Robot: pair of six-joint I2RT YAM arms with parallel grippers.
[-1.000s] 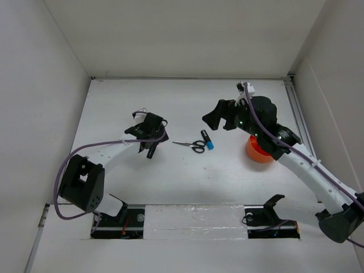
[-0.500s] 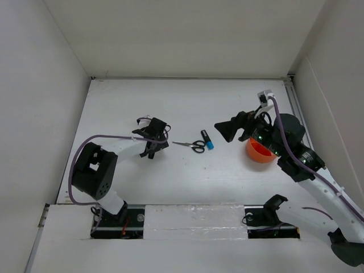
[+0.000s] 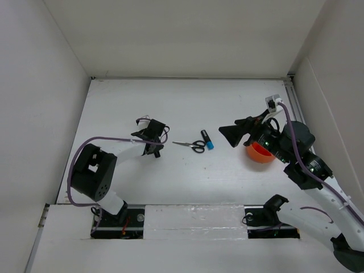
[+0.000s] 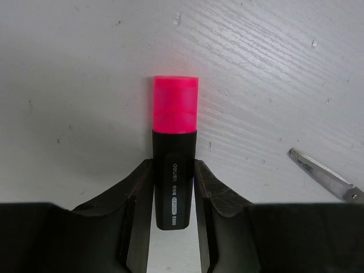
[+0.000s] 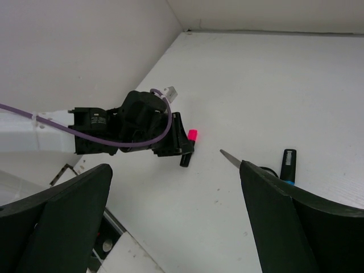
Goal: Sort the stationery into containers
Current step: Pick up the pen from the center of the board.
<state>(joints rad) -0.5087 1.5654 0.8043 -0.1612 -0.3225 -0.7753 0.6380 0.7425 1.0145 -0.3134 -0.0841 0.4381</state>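
The black marker with the pink cap [image 4: 176,108] lies on the white table, and my left gripper [image 4: 173,170] is shut on its black body, one finger pressed against each side. From above, the left gripper [image 3: 153,149] covers that marker. The black-handled scissors [image 3: 190,145] and the black marker with the blue cap [image 3: 207,140] lie side by side at the table's middle. The round orange cup [image 3: 259,153] stands at the right, partly under the right arm. My right gripper [image 3: 227,133] hangs open above the table to the left of the cup, holding nothing.
In the right wrist view, the left gripper [image 5: 170,142] and the pink cap [image 5: 193,135] lie ahead, with the scissors' blade [image 5: 232,157] and the blue-capped marker [image 5: 288,165] to the right. White walls enclose the table on three sides.
My left gripper dropped to the table and closed its fingers on the pink-capped marker. The right arm pulled back to the right, toward the orange cup, still open.
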